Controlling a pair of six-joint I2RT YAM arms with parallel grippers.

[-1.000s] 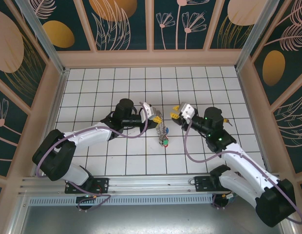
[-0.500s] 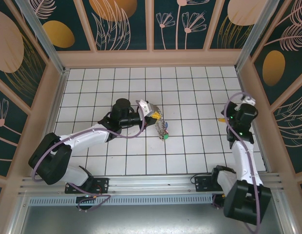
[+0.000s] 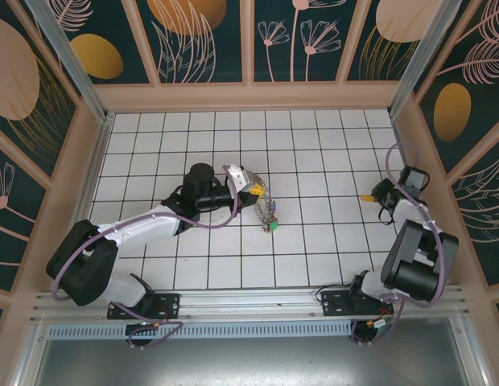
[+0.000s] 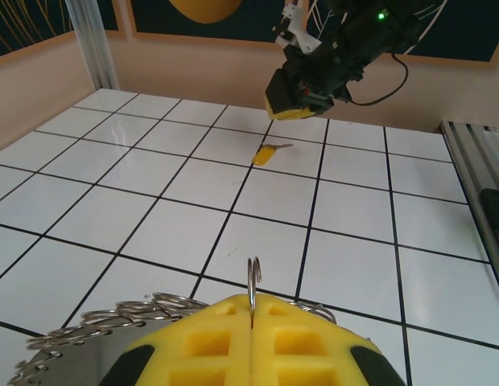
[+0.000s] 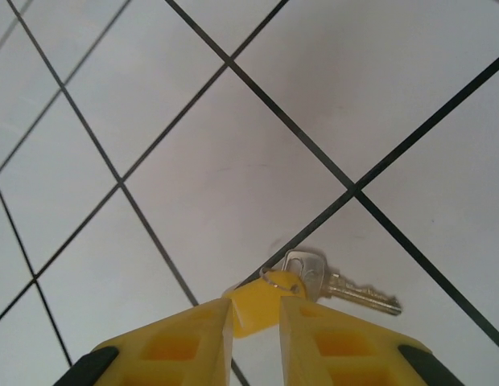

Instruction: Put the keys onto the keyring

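White tiled table [image 3: 314,145]: left jaws clamp the keyring [image 3: 266,211] at centre; right jaws, slightly parted, hover over the yellow-tagged key [image 5: 326,281] at three o'clock. Closing off-centre could flick it away.

Left arm [image 3: 145,225] reaches out low toward the middle, wrist about level. Left gripper [image 3: 249,185] is pinched tight on the keyring [image 4: 252,277] wire (pads pressed flush together). Right arm [image 3: 414,249] is folded up steep over on the right side, with the right gripper [image 5: 256,304] pointing down and its fingers a little apart.
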